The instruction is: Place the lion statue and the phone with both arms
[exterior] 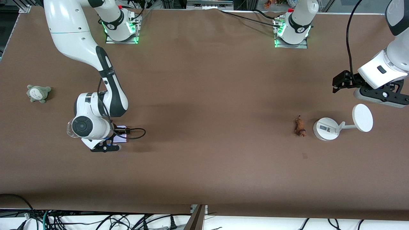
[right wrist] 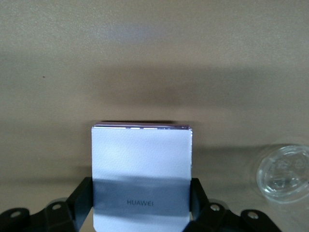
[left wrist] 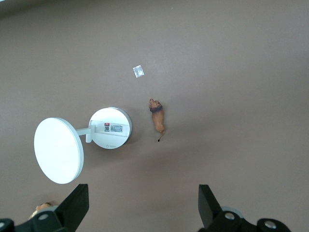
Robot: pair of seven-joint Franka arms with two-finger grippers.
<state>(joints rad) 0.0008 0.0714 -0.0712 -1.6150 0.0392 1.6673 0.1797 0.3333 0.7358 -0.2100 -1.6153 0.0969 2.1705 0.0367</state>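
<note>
Two arms: a pair of Frankas working over a brown counter point(exterior: 204, 95).
Right pincer point(right wrist: 141, 205): low at the right arm's end of the counter, fingers pressed against both side edges of the phone point(right wrist: 141, 169), pinching it.
Phone: a pale lavender slab standing out flat from the pincer, close above the counter or resting on it; the front view hides too much to say which.
Phone axis: its length runs straight out from the pincer, the printed brand name at the gripped end.
Left pincer point(left wrist: 142, 208): up in the air at the left arm's end, fingers spread wide, holding nothing.
Lion statue point(exterior: 299, 126): lying on the counter beside the round base of a white stand point(exterior: 326, 128), near it but apart.
Lion axis: long body runs roughly toward and away from the front camera, dark mane end nearer that camera, thin tail pointing toward the robot bases.
Progress: the phone is in hand but seemingly not yet let go; the lion is not yet grasped.
Also present: a grey-green plush toy point(exterior: 38, 93) well apart from the phone, and a clear plastic cup point(right wrist: 285, 173) near the right pincer.
</note>
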